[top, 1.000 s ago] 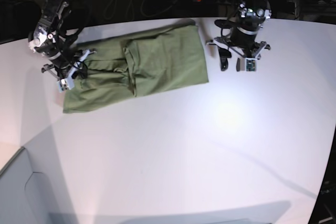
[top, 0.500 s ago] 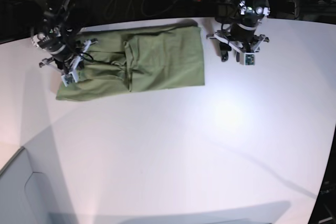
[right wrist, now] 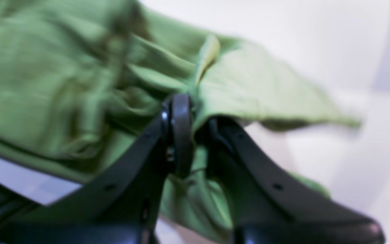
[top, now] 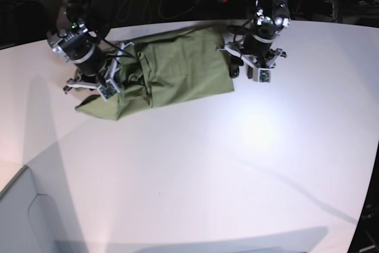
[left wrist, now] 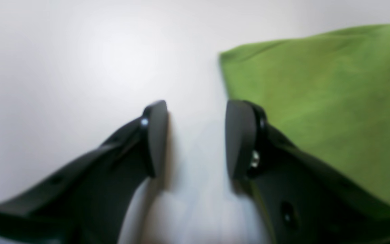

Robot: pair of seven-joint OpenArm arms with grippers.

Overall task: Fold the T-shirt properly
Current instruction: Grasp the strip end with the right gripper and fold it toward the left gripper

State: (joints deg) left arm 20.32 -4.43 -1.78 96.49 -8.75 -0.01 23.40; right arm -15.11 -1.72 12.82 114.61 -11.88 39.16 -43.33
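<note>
The olive T-shirt (top: 172, 69) lies long-axis across the far surface (top: 237, 164) — right pincer (right wrist: 195, 125) clamped on its bunched end, left pincer (left wrist: 195, 135) agape and empty just beside the opposite edge — cloth to its right.

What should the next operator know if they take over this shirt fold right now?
Right gripper: shut, fingers pinching a bunched fold at one end of the T-shirt.
Left gripper: open, empty, over bare table just beside the shirt's other end.
Shirt: at the far side of the table, roughly a long band, with the pinched end lifted and crumpled.
Done: seemingly a partial lengthwise fold.
Left: grab the free end, fold it across, and flatten the wrinkles.
</note>
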